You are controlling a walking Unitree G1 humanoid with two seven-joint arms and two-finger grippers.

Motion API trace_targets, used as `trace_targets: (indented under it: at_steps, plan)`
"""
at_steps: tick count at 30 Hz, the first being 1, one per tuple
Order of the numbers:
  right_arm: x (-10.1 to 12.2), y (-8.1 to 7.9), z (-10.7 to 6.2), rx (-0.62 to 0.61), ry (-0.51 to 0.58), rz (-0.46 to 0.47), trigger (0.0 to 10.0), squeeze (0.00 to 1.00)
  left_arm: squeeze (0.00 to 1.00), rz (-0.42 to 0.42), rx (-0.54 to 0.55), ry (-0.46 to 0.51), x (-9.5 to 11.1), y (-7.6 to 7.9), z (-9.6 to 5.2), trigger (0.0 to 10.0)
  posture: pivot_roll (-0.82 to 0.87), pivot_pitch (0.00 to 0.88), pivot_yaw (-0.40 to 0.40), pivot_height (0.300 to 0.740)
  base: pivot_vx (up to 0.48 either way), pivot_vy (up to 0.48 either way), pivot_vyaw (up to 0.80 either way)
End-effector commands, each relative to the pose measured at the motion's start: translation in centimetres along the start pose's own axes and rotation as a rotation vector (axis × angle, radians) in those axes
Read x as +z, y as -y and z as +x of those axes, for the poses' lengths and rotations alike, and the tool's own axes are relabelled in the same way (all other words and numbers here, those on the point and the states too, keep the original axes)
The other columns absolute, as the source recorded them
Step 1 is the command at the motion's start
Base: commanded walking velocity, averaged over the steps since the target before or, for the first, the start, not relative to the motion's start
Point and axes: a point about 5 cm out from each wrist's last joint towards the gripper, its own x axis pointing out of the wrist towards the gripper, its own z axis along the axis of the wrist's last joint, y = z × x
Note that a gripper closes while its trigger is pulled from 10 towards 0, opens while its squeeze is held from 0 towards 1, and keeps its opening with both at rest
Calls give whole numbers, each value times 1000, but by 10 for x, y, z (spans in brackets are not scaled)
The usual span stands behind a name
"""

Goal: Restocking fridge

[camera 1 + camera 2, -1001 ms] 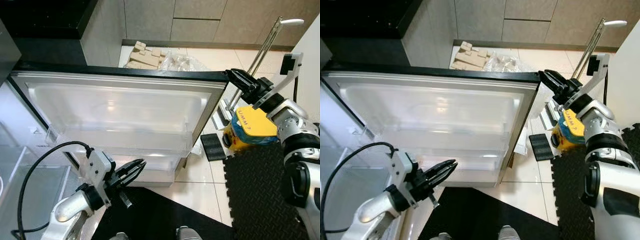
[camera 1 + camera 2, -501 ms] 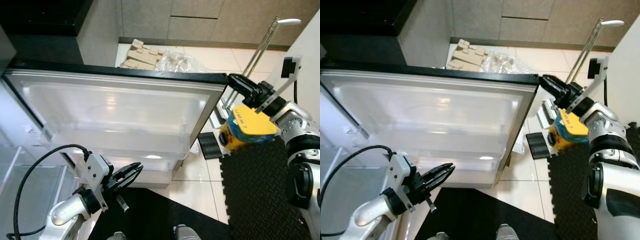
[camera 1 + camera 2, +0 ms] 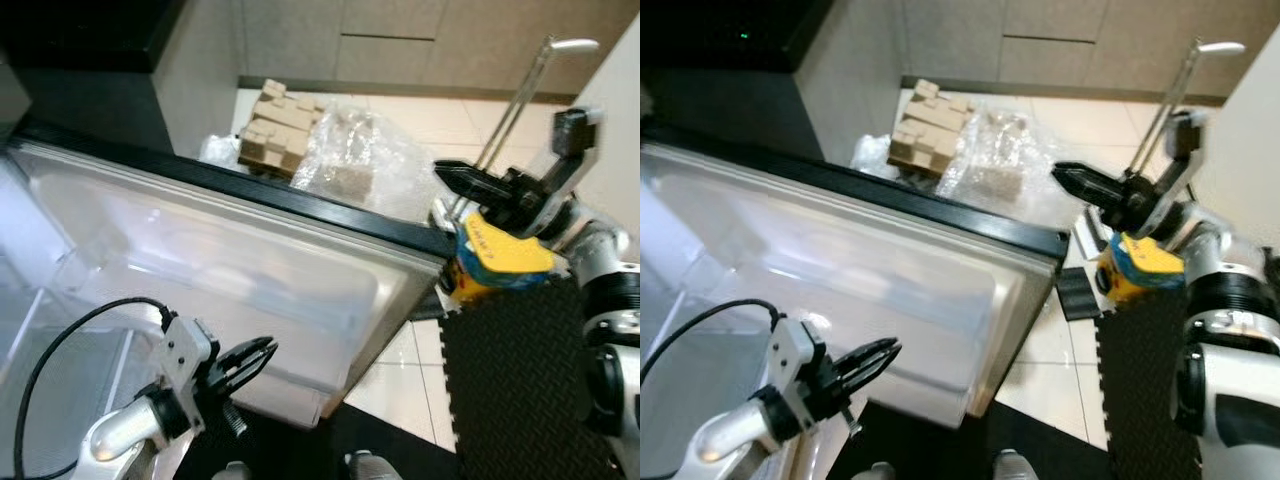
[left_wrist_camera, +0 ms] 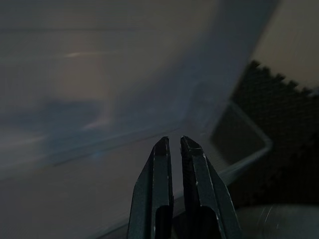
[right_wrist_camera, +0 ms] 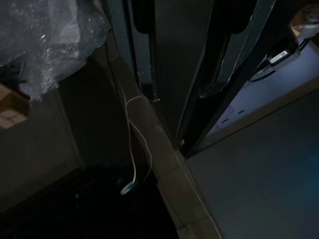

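The black-edged white fridge door (image 3: 890,270) has swung farther closed than a second ago. The right gripper (image 3: 1072,178), fingers parted, hovers just off its top outer corner; the left gripper (image 3: 258,356), fingers nearly together, hangs near its lower edge.

Dark handwritten letters mark the yellow lid (image 3: 503,249) of a container on the floor beside the open fridge door (image 3: 250,270), too blurred to read.

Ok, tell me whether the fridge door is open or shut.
Open. The fridge door is swung out, its white inner shelves facing the camera, and the right tool is beyond its free edge.
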Motion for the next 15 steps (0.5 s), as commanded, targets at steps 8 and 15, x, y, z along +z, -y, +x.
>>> trace_targets:
  at_steps: [8, 15]
  plan:
    - [1, 16, -63, -474, 35, -112, 10000, 0, 0, 51, 453, -142, -38, -39, -57, 10000, -93, 173, -48, 721, 0, 0, 0]
    - [-44, 29, -108, -960, 27, -121, 10000, 0, 0, -6, 874, -65, -57, -51, -96, 10000, -97, 169, -25, 721, 0, 0, 0]
